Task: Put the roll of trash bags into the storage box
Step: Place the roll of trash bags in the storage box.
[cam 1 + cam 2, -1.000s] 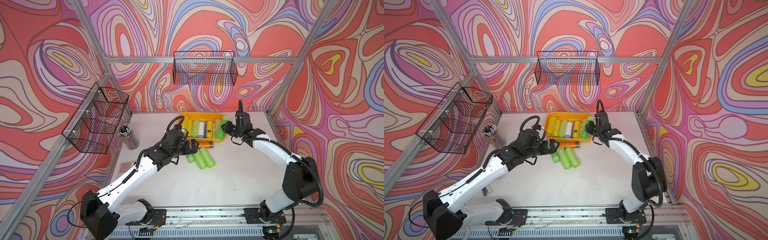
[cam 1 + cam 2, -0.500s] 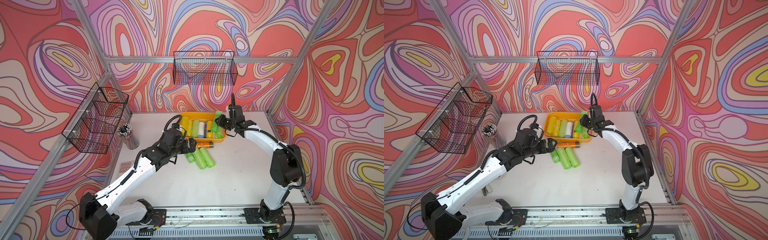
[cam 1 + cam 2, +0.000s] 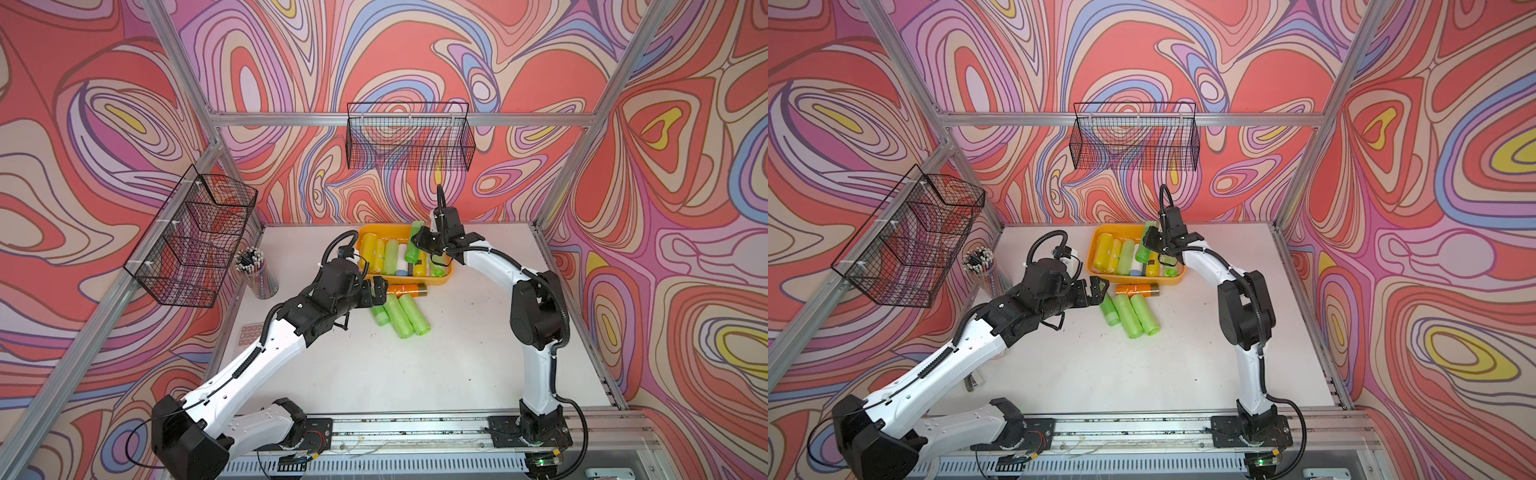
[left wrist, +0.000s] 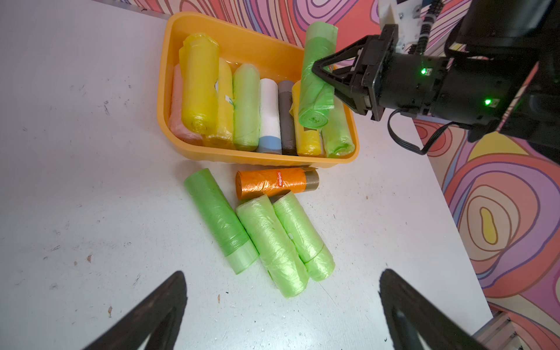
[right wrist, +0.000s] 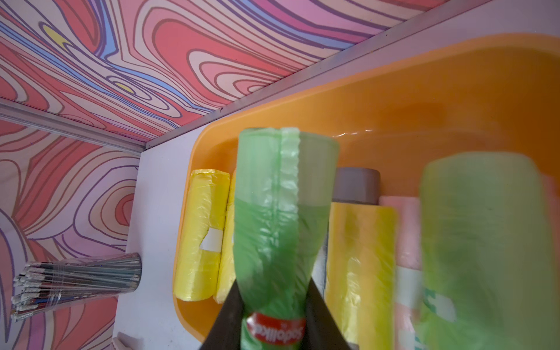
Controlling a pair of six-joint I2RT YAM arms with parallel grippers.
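The storage box [image 3: 415,282] [image 3: 1133,281] is an orange-yellow tub at the back of the table, holding several rolls laid side by side. My right gripper [image 3: 424,245] [image 4: 322,78] [image 5: 274,303] is shut on a green roll of trash bags [image 3: 413,245] [image 3: 1146,246] [image 4: 316,75] [image 5: 278,212] and holds it tilted above the rolls in the box's right half. My left gripper [image 3: 380,291] [image 3: 1099,286] [image 4: 281,274] is open and empty, just left of three green rolls [image 4: 269,242] lying on the table. An orange roll [image 4: 272,183] lies against the box's front wall [image 4: 257,159].
A cup of pencils [image 3: 257,272] stands at the table's left edge. Black wire baskets hang on the back wall [image 3: 409,137] and on the left wall [image 3: 195,245]. A small card [image 3: 249,334] lies by the left arm.
The right gripper has carried the green roll leftwards from the box's right edge to above the rolls inside. The left arm has shifted only slightly.
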